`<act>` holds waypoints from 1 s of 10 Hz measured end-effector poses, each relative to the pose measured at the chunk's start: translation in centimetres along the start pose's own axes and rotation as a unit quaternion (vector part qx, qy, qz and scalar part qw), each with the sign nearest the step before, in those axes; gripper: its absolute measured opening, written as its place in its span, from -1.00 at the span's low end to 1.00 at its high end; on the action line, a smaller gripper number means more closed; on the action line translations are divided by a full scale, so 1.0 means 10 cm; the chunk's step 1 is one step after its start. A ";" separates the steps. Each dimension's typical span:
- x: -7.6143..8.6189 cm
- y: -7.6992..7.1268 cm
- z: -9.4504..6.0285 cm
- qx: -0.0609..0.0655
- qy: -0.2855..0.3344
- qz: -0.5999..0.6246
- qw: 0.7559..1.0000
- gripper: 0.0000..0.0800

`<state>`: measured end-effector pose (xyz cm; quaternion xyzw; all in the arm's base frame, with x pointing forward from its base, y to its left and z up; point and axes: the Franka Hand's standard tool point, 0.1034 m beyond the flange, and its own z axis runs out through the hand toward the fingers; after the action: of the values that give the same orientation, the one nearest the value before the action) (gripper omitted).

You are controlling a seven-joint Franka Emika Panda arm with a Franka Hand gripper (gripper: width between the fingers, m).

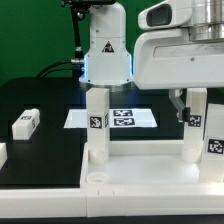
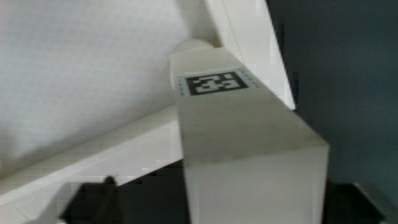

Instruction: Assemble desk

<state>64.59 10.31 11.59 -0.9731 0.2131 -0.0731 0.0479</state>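
Nearest, the desk panel (image 1: 120,185) lies flat, two tagged legs (image 1: 97,125) upright at its far corners; gripper (image 1: 187,104) straddles the right-hand leg (image 1: 196,125) — jaws' grip cannot be told; loose leg (image 1: 25,123) on table (image 1: 50,140).

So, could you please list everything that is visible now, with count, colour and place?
desk panel: one, white, front of the table.
upright legs: two, white, tagged, standing on the panel; the second is under the gripper.
loose leg: one, white, lying at the exterior view's left.
part at the left edge: one, white, cut off.
marker board: one, white, behind the panel.
table: one, black.
gripper: one, white, at the second leg; grip unclear.
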 end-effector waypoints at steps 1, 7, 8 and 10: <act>0.00 0.00 0.00 0.000 0.000 0.033 0.999 -0.16; -0.04 0.09 0.00 -0.003 -0.013 0.442 0.897 -0.29; -0.03 0.12 0.00 -0.001 -0.023 0.465 0.885 -0.29; -0.05 0.11 0.00 -0.003 -0.024 0.510 0.860 -0.29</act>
<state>63.74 9.55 11.42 -0.7298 0.6788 -0.0145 0.0804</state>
